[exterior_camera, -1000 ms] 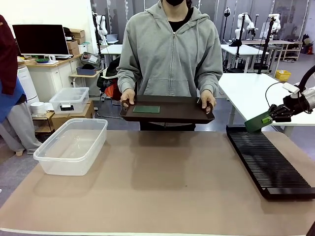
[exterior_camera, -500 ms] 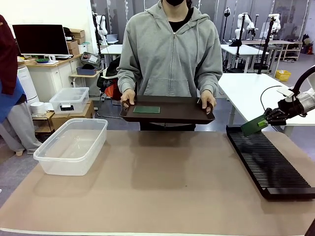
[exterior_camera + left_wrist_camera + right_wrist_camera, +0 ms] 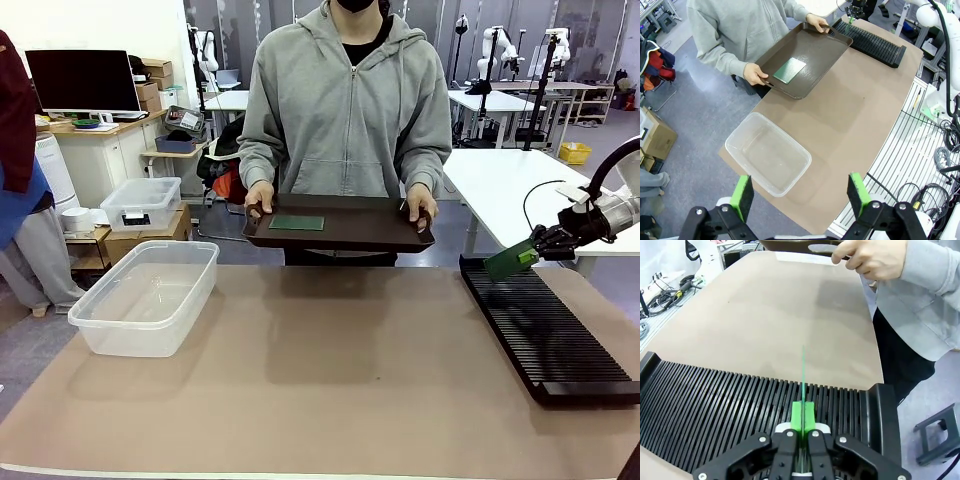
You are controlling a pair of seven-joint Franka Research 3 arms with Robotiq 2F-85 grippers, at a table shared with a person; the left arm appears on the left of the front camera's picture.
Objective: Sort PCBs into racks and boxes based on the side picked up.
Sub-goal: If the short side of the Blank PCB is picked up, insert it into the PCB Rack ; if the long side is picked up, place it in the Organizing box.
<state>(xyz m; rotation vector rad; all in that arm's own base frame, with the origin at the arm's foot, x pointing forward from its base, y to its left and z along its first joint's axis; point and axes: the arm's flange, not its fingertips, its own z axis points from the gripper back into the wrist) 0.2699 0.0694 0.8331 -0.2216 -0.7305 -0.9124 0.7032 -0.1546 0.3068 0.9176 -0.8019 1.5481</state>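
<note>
The right gripper (image 3: 547, 243) clamps a PCB (image 3: 510, 262) edge-on above the rack (image 3: 545, 330), right of frame.
Risk: the tilted PCB may meet a rib, not a slot, and jam or slip in the grip.

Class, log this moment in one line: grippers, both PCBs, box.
right gripper: shut on PCB, edge-on over rack | left gripper: open, holding nothing | second PCB: on brown tray | box: empty
</note>
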